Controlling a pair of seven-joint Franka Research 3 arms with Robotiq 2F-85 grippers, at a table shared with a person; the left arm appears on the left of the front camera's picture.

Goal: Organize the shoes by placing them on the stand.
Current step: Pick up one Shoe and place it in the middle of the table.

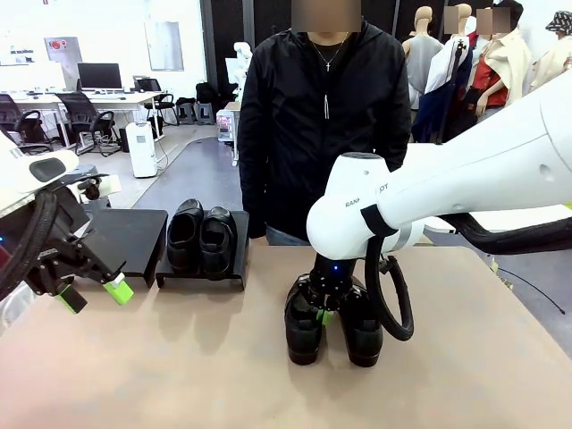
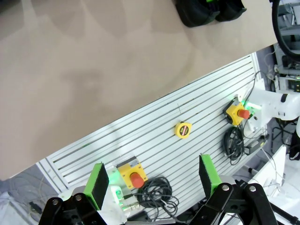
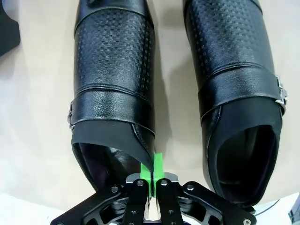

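Two black shoes stand side by side at mid-table, one [image 1: 302,332] beside the other [image 1: 363,332]. My right gripper [image 1: 323,313] comes down between them. In the right wrist view it [image 3: 152,176] is shut on the inner collar edge of the left-hand shoe [image 3: 112,93]; the second shoe [image 3: 234,93] stands free beside it. Another pair of shoes [image 1: 202,237] sits on the right black stand [image 1: 201,277]. The left stand [image 1: 134,237] is bare. My left gripper [image 1: 92,295] hovers open at the left, holding nothing; its green pads [image 2: 98,185] stand wide apart.
A person in a black jacket [image 1: 322,116] stands at the far edge behind the stands. The left wrist view looks past the table's near edge at a slatted metal base [image 2: 187,108] with a yellow tape measure [image 2: 183,130], stop buttons and cables.
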